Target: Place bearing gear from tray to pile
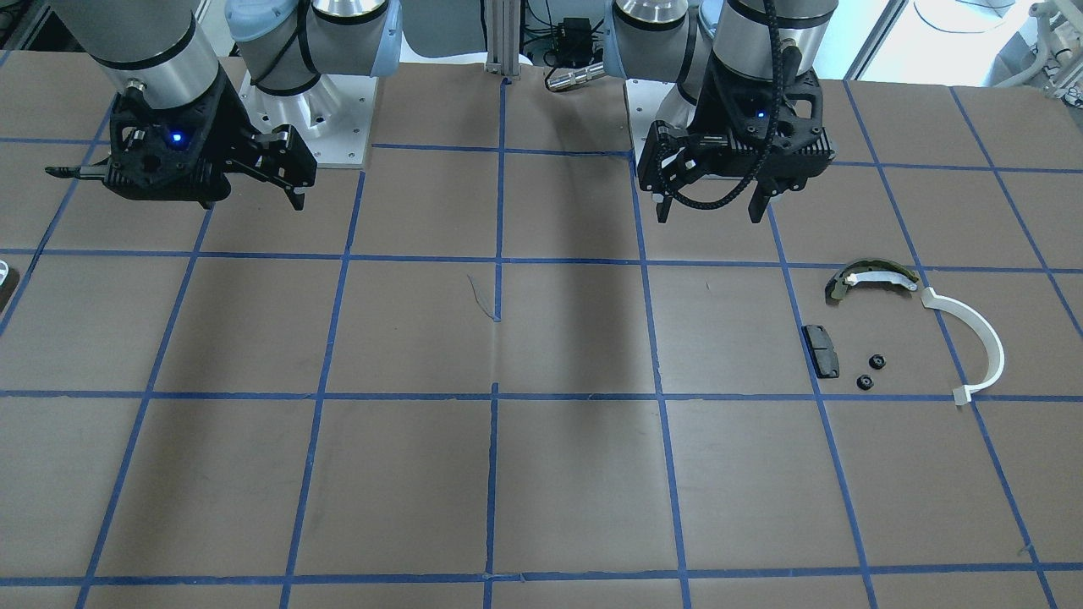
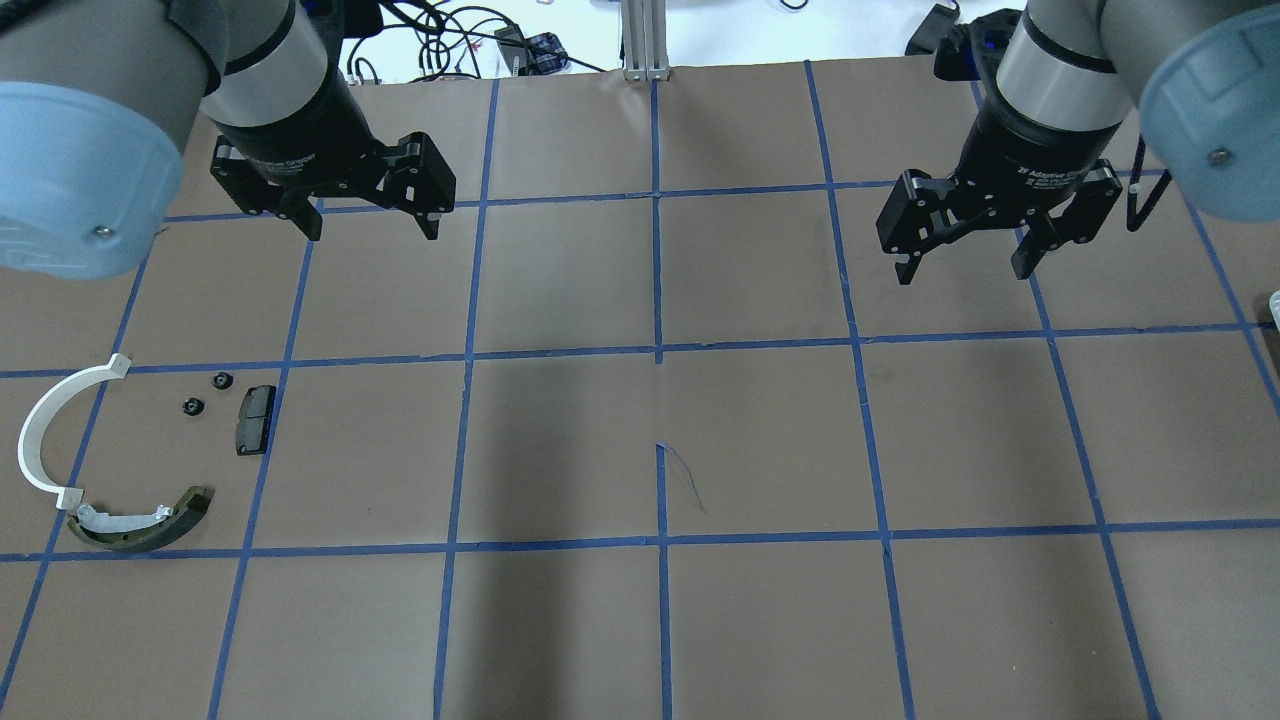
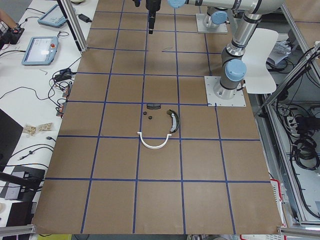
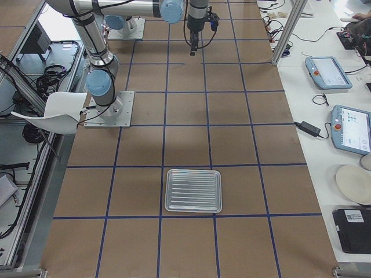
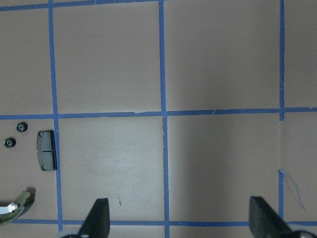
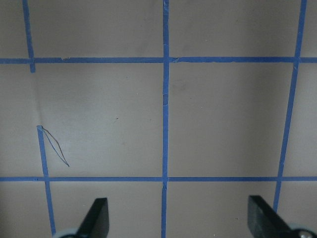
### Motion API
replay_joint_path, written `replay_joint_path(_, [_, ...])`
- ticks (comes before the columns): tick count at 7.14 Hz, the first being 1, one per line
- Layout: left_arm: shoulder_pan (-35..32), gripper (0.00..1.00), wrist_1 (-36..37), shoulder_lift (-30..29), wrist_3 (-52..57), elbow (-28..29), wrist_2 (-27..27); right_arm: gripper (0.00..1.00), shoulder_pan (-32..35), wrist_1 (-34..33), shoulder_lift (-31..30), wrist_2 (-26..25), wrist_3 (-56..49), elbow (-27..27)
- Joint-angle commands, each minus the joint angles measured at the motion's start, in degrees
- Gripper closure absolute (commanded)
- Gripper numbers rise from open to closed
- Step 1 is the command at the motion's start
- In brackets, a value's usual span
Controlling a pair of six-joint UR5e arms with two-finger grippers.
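The tray [image 4: 193, 190] showed no gear; two small black gears [image 2: 221, 380] lay just beside the black pad [image 2: 255, 420]. Left gripper [image 2: 372, 232] and right gripper [image 2: 962, 275] hung, fingers released, empty: seemingly finished.

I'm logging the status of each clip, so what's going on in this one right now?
Nothing is being handled. The left gripper and the right gripper both hang open and empty above the table, well apart from the parts. The pile lies on the robot's left: a white half-ring, an olive shoe, a black pad and two small black round pieces. The tray, seen only from the right side, shows nothing in it.
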Motion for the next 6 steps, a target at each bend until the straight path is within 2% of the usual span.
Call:
replay_joint_path(1, [1.5,0.00,-1.2,0.1,0.4,-0.1,-2.4,0.00,0.0,0.0,0.0,0.0,0.0,0.0])
replay_joint_path(6, [1.5,0.00,-1.4,0.1,0.6,-0.2,-1.8,0.00,0.0,0.0,0.0,0.1,0.0,0.0])
